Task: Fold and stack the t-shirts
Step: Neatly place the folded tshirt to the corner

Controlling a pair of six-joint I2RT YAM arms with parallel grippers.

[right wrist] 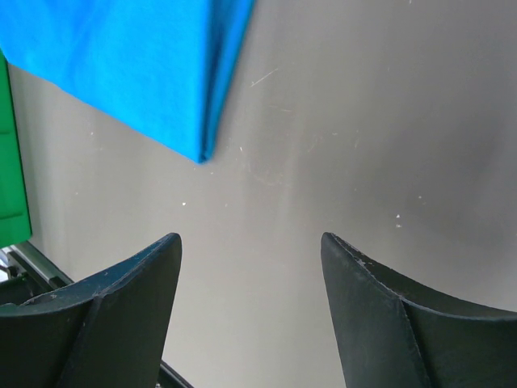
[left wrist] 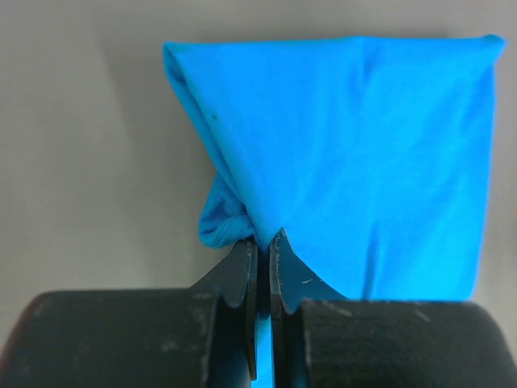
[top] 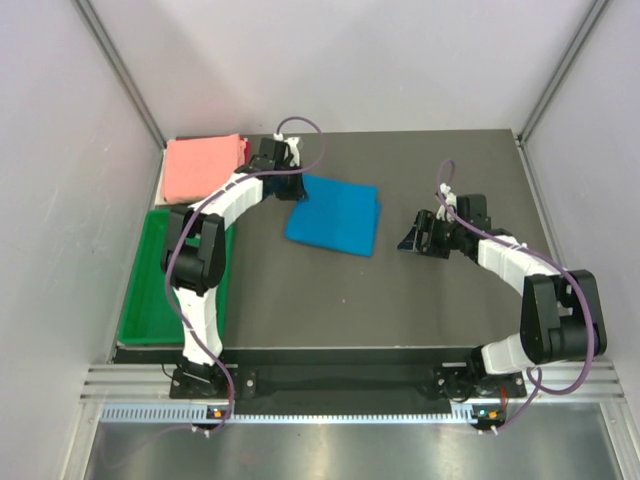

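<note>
Broadly, the top view takes in the whole dark grey table (top: 400,300), with 2 arms bolted at its near edge. Along the table's left side lies the green tray (top: 150,290), the next biggest thing. Only this view shows its full length; the right wrist view catches just a green strip of it at its left edge (right wrist: 8,162).

The blue t-shirt (top: 335,215) lies folded into a rough rectangle near the middle of the table, well apart from the tray. The pink t-shirt (top: 200,165) lies folded at the far left corner, just beyond the tray's far end, and appears in the top view alone.

The left gripper (top: 297,193) reaches to the blue t-shirt's far left corner. From above, the grip itself is hidden under the wrist. The left wrist view settles it: the left gripper (left wrist: 262,242) has its 2 fingers pressed nearly together, pinching a bunched corner of the blue cloth (left wrist: 347,145), which fans out from them in a taut fold.

The right gripper (top: 412,238) hovers to the right of the blue t-shirt, not touching it. In its own view, the right gripper (right wrist: 250,238) stands wide and holds nothing, with bare table between the fingers and a folded corner of the blue t-shirt (right wrist: 121,65) beyond them.
</note>
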